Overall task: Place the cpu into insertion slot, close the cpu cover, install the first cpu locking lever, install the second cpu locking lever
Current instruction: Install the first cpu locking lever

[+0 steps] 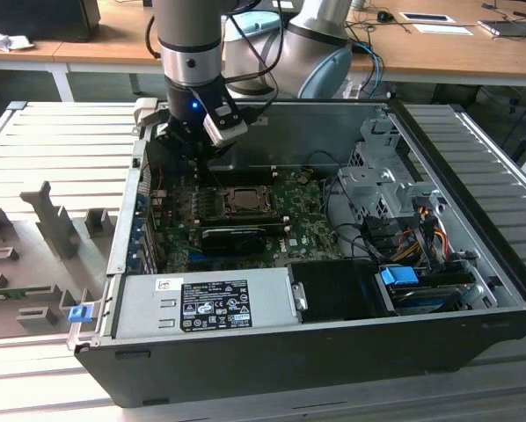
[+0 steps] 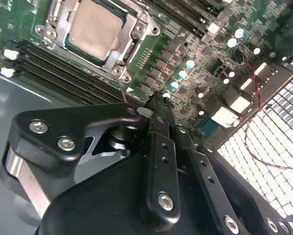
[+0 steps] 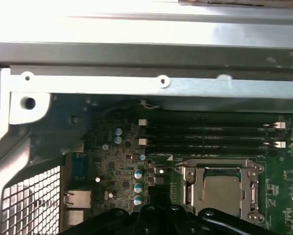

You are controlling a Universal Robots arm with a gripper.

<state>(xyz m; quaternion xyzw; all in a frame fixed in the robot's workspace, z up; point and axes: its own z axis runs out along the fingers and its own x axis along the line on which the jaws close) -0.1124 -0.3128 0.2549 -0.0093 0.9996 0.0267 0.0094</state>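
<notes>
- Exterior view's left: grey moulded fixtures (image 1: pixel 52 224) stand on the slatted table (image 1: pixel 61 141), beside the open computer case (image 1: pixel 333 352).
- A grey power supply box (image 1: pixel 201 303) lies along the case's near wall.
- The gripper (image 1: pixel 193 139) hangs low inside the case, over the far left part of the green motherboard (image 1: pixel 307 229). In the second wrist view its fingertips (image 2: pixel 158 105) are pressed together. I cannot tell whether anything thin is pinched between them.
- A thin wire lever (image 2: pixel 123 93) runs from the corner of the socket towards those fingertips.
- The insertion slot (image 2: pixel 119 71) sits near the middle of the board, a square socket with a silver rim and a screw at each corner.
- The cpu (image 1: pixel 244 201) lies flat in that slot, just beside the gripper and apart from it. Both wrist views show a pale, matte silver-grey square top.
- The cpu cover (image 2: pixel 136 32) is a silver frame lying down flat over the chip, whose top shows through the window.
- A long black expansion card (image 1: pixel 235 237) lies just on the near side of the slot.
- At the exterior view's right are a metal drive cage (image 1: pixel 377 176) and coloured cables (image 1: pixel 412 237).
</notes>
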